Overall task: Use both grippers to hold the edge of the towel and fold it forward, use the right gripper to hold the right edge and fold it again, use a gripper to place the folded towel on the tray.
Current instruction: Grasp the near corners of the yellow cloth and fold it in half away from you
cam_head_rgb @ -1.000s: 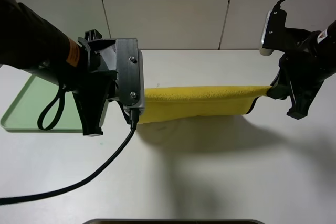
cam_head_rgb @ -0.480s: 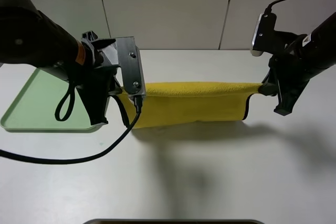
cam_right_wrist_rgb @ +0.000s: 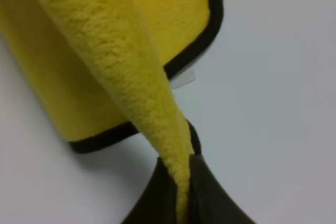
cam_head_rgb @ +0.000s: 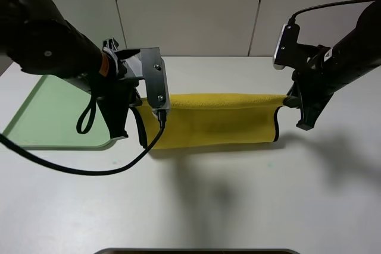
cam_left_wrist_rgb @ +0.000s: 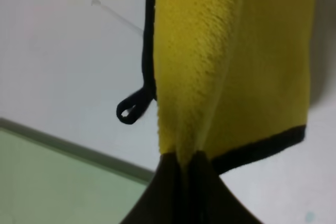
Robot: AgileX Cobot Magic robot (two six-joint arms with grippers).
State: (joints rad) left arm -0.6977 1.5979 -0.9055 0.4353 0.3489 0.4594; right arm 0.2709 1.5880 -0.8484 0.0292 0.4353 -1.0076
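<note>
Towel [cam_head_rgb: 214,124] stretches as a doubled yellow band between the two arms over the white table [cam_head_rgb: 238,200], near the middle of the overhead view, with the pale-green tray [cam_head_rgb: 41,111] at its 9 o'clock. Compared with a second ago, the band sits in about the same place and shows more of its face, and black edging is now plain at both ends. Both arms have drawn inward and back, and the right gripper [cam_head_rgb: 290,100] has shifted toward 10 o'clock. That gripper is clamped tight on the towel's upper edge at the 3 o'clock end, and its wrist view shows the plush squeezed between dark fingers. The left gripper [cam_left_wrist_rgb: 186,182] is likewise closed on the fabric at the 9 o'clock end, with the small black corner loop [cam_left_wrist_rgb: 131,109] dangling beside it. From overhead, the left fingertips are hidden behind the grey plate [cam_head_rgb: 153,81], and the left arm covers the tray's 3 o'clock side. Both wrist views are soft and blurred. I cannot tell whether the towel's lower fold rests on the table or hangs just above it.
</note>
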